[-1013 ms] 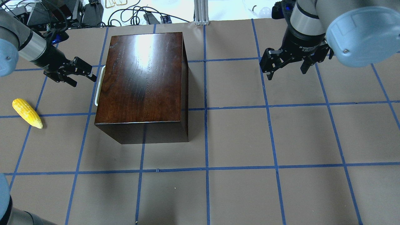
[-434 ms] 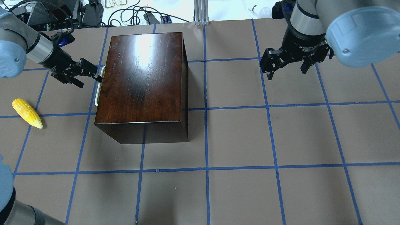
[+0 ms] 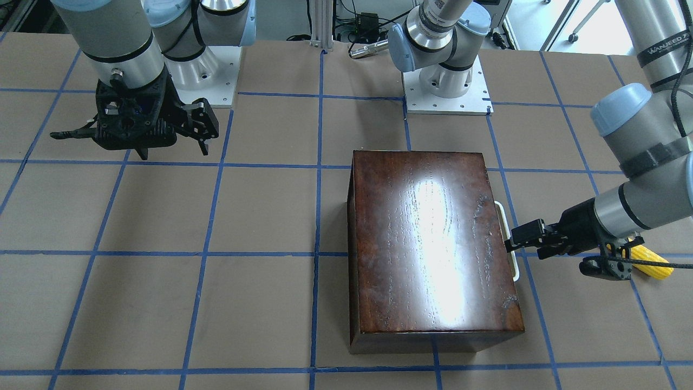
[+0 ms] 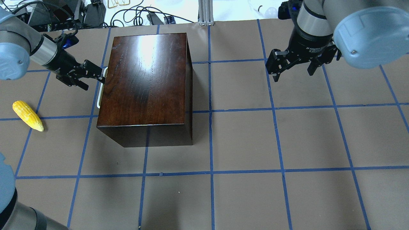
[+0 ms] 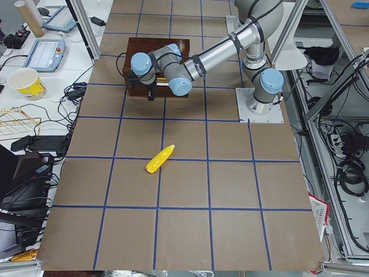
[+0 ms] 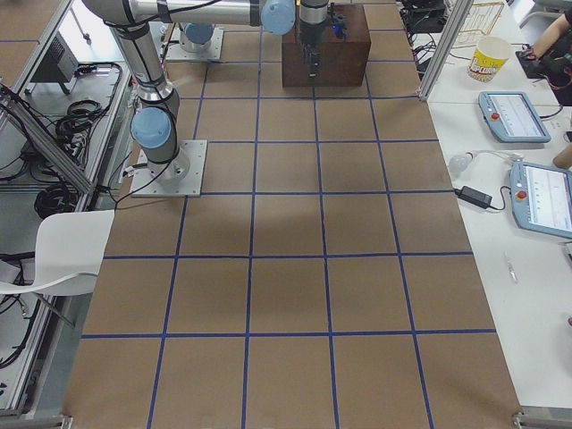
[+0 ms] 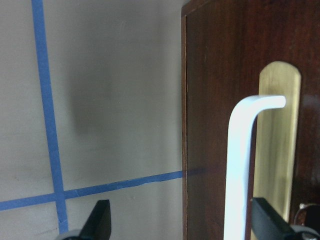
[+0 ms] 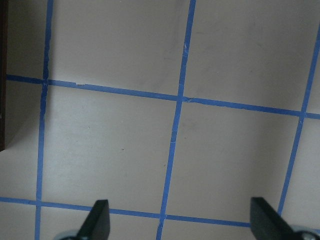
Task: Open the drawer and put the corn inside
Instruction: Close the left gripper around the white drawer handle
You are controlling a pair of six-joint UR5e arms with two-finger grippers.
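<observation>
Brown paper table [image 4: 243, 140] gridded with blue tape carries the dark box [image 4: 143, 80], its drawer [image 7: 215, 100] closed. The corn [image 4: 27, 115] lies flat, well to the box's left, its long axis diagonal and its tip toward the robot. The left gripper [image 4: 95, 82], fingers spread, straddles the white handle [image 4: 99, 92]. The right gripper [image 4: 294, 75] hangs spread too, its collar lettering too small to read.

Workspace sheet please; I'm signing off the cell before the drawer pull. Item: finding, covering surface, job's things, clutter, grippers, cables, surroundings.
Surface: brown paper-covered table with blue tape grid.
Job's things: dark-brown-fronted drawer shut in glossy dark-brown wooden box, white loop handle on its front; yellow toy corn cob lying on the table, apart from the box.
Clutter: nothing seen.
Grippers: left gripper open, handle between its fingers, not clamped; right gripper open above the table.
Cables: black cables beyond the table's far edge.
Surroundings: yellow paper cup, teach pendants, white chair.
</observation>
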